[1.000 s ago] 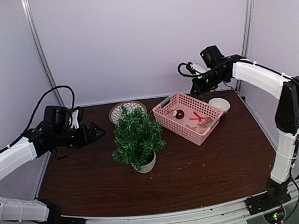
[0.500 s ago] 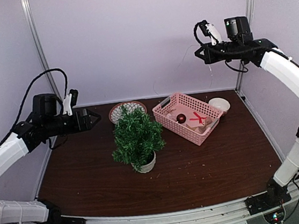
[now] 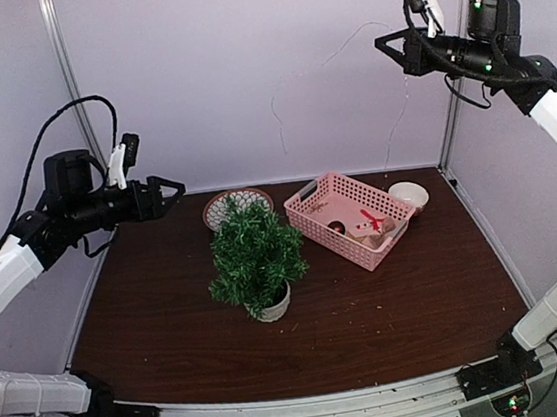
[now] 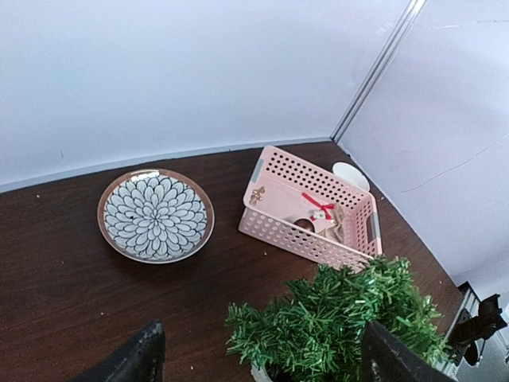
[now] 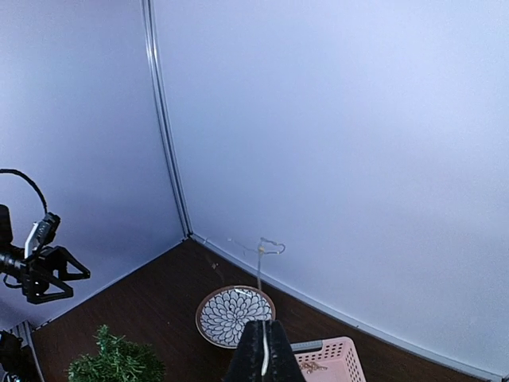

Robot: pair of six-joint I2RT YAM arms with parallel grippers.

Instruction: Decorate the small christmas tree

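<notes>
The small christmas tree (image 3: 254, 257) stands in its whitish pot (image 3: 272, 305) at the table's middle, with nothing on its branches. Its green top (image 4: 350, 326) shows low in the left wrist view. My left gripper (image 3: 174, 192) hovers open, high above the table's left side, with nothing between its fingers (image 4: 147, 354). My right gripper (image 3: 383, 44) is raised far up at the back right, shut on a thin pale wire (image 5: 259, 274). The wire (image 3: 327, 60) arcs leftward along the wall and a strand dangles toward the pink basket (image 3: 352, 218).
The pink basket (image 4: 310, 211) holds a dark red ball, a red ribbon and small ornaments. A flower-patterned plate (image 3: 228, 206) lies behind the tree. A small white bowl (image 3: 409, 195) sits right of the basket. Walls and metal posts close in the back and sides.
My right gripper has climbed from just above the basket to high up, drawing the thin wire along. My left gripper has risen and shifted slightly back, its jaws still apart.
</notes>
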